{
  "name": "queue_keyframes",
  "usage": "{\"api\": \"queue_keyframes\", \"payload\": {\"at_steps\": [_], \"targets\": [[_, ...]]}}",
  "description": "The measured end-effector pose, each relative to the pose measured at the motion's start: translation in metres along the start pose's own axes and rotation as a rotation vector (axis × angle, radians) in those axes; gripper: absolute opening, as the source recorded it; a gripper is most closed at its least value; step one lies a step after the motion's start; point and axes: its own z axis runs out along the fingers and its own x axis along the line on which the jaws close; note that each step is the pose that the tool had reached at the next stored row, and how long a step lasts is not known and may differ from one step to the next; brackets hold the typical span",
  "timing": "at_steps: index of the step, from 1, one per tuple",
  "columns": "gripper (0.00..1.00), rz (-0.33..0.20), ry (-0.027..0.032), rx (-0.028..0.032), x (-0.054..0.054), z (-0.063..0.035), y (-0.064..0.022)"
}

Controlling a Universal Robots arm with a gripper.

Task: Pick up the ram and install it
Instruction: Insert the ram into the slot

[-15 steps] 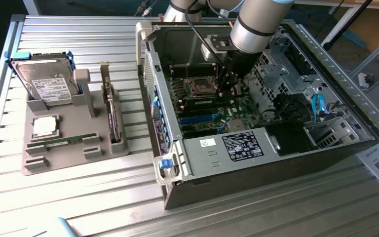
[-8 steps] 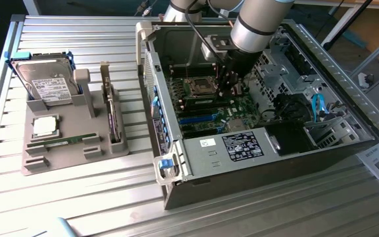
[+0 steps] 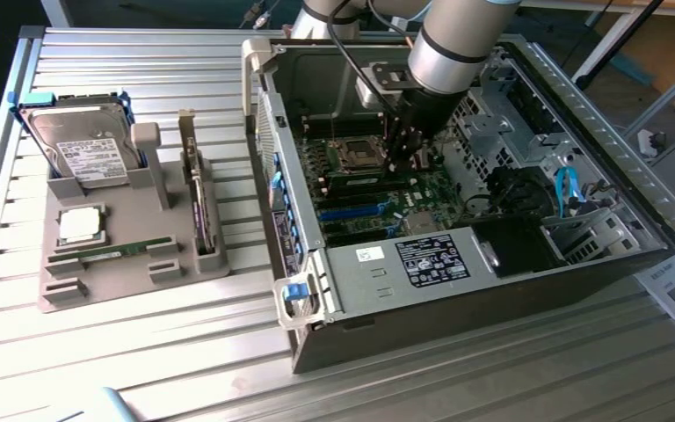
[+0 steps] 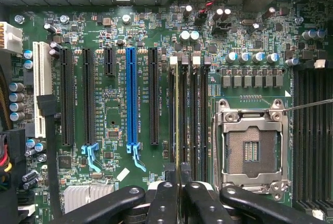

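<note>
Exterior view: arm (image 3: pixel 455 44) is reaching down into the open PC case (image 3: pixel 302 325), which is lying on its side on the bench (image 3: pixel 138 352) at the exterior view's right. Gripper (image 3: pixel 406 163) is sitting low over the motherboard (image 3: pixel 373 198), just beside the CPU socket (image 3: pixel 359 154), over the memory slots. At the exterior view's left, well apart from the case, a grey tray (image 3: pixel 115 286) is carrying a hard drive (image 3: pixel 85 149) standing at its far end, a silver processor chip (image 3: pixel 80 224) lying flat, a spare green stick (image 3: pixel 109 253) lying in its holders near the chip, and a dark expansion card (image 3: pixel 203 215) standing on edge along the tray's right side. The pair of holders nearer than the green stick is sitting unfilled. Wrist view: looking straight down at the board, the ram (image 4: pixel 178 120) is showing edge-on as a thin strip, standing in line with one of the memory slots (image 4: pixel 195 114), between the blue slot (image 4: pixel 130 99) and the open CPU socket. Gripper is clenching on the ram, black fingers (image 4: pixel 164 198) pinching close together at its near end. Can't tell whether it is fully seating in the slot.
</note>
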Motion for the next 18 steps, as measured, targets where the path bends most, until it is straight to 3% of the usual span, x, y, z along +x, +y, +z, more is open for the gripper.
{"api": "queue_keyframes", "payload": {"at_steps": [13,18], "targets": [[0.12,-0.001,0.0001,-0.0001,0.0,-0.0001,-0.0022],[0.12,-0.001,-0.0001,0.0093,0.0,0.0,0.0002]]}}
